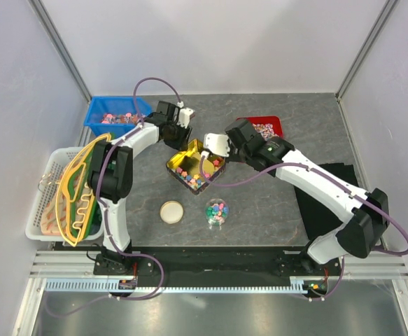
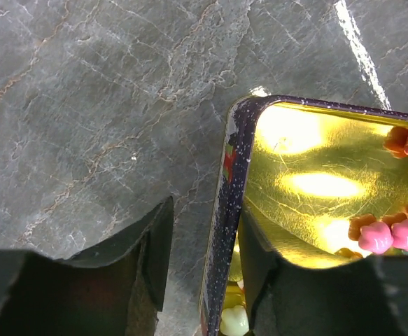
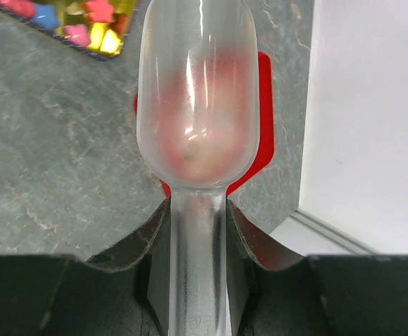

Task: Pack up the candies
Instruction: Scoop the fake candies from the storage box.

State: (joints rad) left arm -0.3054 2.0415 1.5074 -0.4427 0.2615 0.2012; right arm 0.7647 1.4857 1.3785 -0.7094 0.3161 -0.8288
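Gold-lined tin (image 1: 188, 154), its far-left wall straddled by the left gripper (image 2: 205, 217), jaws apart and not yet pinching. Right of the tin, the right gripper (image 3: 197, 206) clamps a clear scoop (image 3: 197, 91) by the handle, bowl aimed past the tin; the candies (image 1: 197, 179) lie inside the tin, off the scoop's left.

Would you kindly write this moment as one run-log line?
left pincer: open, astride tin wall | right pincer: shut on plastic scoop | candies: some in tin
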